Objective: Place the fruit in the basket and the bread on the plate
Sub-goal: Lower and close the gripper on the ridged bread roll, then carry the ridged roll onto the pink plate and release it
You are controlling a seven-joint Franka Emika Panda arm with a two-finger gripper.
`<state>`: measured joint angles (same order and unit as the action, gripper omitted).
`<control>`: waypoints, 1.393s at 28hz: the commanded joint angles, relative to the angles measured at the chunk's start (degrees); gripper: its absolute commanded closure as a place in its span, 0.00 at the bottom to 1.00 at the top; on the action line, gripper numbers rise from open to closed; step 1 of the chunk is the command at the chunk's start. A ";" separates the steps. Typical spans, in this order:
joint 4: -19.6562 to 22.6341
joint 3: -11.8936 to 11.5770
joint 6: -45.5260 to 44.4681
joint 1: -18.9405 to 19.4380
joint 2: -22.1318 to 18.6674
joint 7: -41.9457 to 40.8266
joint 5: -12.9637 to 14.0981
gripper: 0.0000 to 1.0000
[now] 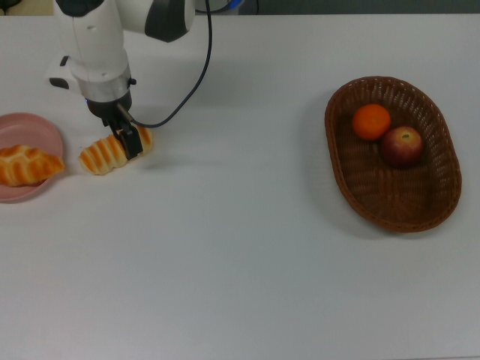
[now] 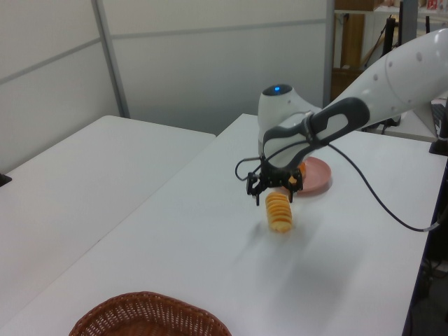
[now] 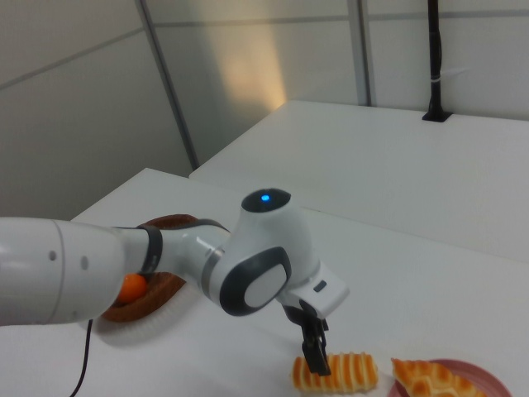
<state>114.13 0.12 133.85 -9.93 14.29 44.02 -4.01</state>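
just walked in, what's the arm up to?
The gripper is down over the striped roll, which lies on the table just beside the pink plate, not on it. The braided loaf already sits on the plate. Both fruits, the mandarin and the apple, are in the wicker basket. The roll looks like the last item left to place.

In the top view, plate [image 1: 30,133] with loaf [image 1: 28,165] far left, roll [image 1: 112,151] beside it, basket [image 1: 394,202] holding fruit [image 1: 390,133] right.
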 commanded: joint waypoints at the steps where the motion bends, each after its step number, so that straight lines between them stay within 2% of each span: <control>1: 0.48 0.32 3.96 -0.44 2.84 -1.74 0.32 0.00; 6: -0.22 0.32 5.46 0.00 6.09 -1.65 -2.05 0.00; 11: -0.40 0.32 5.46 0.00 6.54 -1.91 -2.41 0.00; 12: -0.40 0.32 5.46 -0.09 6.45 -2.27 -2.50 0.09; 13: -0.40 0.32 5.46 -0.18 6.36 -3.05 -2.58 0.26; 15: -0.66 0.40 5.46 -0.79 6.19 -4.72 -1.89 0.69; 16: -1.53 0.40 5.37 -2.01 5.92 -4.90 -1.53 1.00; 19: -1.98 0.49 5.37 -2.99 5.31 -4.91 -0.74 1.00; 24: -2.68 0.49 5.11 -4.39 3.03 -5.43 2.33 1.00; 31: -5.49 0.49 1.25 -5.01 1.62 -5.96 3.74 1.00; 35: -6.02 0.49 0.45 -5.10 1.44 -6.14 3.83 1.00; 39: -6.73 0.32 0.10 -5.36 1.27 -6.31 5.15 1.00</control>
<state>107.90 0.14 135.81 -14.54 16.61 39.54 -1.03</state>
